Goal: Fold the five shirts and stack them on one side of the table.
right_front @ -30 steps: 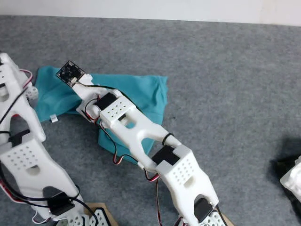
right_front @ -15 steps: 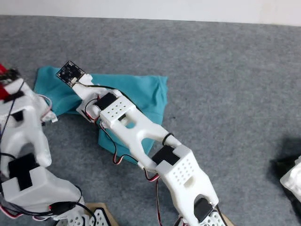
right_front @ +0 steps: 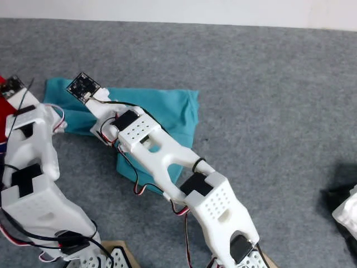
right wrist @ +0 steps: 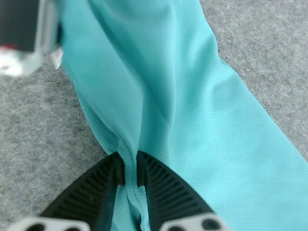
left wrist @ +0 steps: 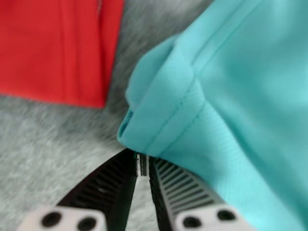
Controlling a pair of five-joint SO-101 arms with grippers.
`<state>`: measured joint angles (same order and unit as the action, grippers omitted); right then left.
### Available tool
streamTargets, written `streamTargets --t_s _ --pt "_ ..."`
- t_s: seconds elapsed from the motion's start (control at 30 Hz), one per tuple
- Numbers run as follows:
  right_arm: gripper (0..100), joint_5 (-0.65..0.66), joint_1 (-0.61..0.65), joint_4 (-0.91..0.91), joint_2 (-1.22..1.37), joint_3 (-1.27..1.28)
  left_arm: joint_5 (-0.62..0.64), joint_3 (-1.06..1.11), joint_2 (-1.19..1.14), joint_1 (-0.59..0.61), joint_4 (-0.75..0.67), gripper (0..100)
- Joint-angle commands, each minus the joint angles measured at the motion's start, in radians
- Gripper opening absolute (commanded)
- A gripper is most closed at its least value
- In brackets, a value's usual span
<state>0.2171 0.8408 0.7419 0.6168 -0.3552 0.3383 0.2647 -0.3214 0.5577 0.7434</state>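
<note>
A teal shirt (right_front: 167,109) lies crumpled on the grey table, left of the middle. The right arm stretches across it. In the right wrist view my right gripper (right wrist: 130,174) is shut on a raised fold of the teal shirt (right wrist: 192,110). My left gripper (right_front: 59,126) sits at the shirt's left edge. In the left wrist view the left gripper (left wrist: 141,164) is shut on the hem of the teal shirt (left wrist: 231,96), with a small white tag between the fingertips. A red shirt (left wrist: 53,43) lies just beyond, and the red shirt (right_front: 3,88) also peeks in at the table's left edge.
At the right edge lie a dark cloth (right_front: 336,198) and a white object (right_front: 348,211). The grey carpet-like table (right_front: 268,84) stretches bare to the right of the teal shirt. Part of the left arm (right wrist: 24,33) sits close by the right gripper.
The left arm has swung and come down with its gripper at the teal shirt's left edge, and the red shirt now shows behind it. The right arm has kept still.
</note>
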Motion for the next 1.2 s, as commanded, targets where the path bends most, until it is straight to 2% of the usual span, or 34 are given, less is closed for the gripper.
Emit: streamTargets --t_s 0.0,0.17,0.6,0.83,1.0,1.17 --pt "0.6 -0.006 0.005 -0.002 -0.018 -0.01 0.031 -0.065 0.054 -0.03 -0.031 1" --pt "0.6 -0.006 0.005 -0.002 -0.018 -0.01 0.031 -0.099 0.03 -0.087 -0.135 1" --pt "0.6 -0.006 0.007 -0.002 -0.018 -0.008 0.032 -0.229 -0.001 -0.114 -0.146 1" --pt "0.6 -0.006 0.007 -0.002 -0.018 -0.008 0.032 -0.22 -0.097 -0.139 -0.249 1" --pt "0.6 -0.006 0.007 -0.002 -0.018 -0.008 0.032 -0.22 -0.17 -0.125 -0.302 1" --pt "0.6 -0.006 0.007 -0.002 -0.016 -0.008 0.032 -0.216 -0.133 -0.039 -0.298 1"
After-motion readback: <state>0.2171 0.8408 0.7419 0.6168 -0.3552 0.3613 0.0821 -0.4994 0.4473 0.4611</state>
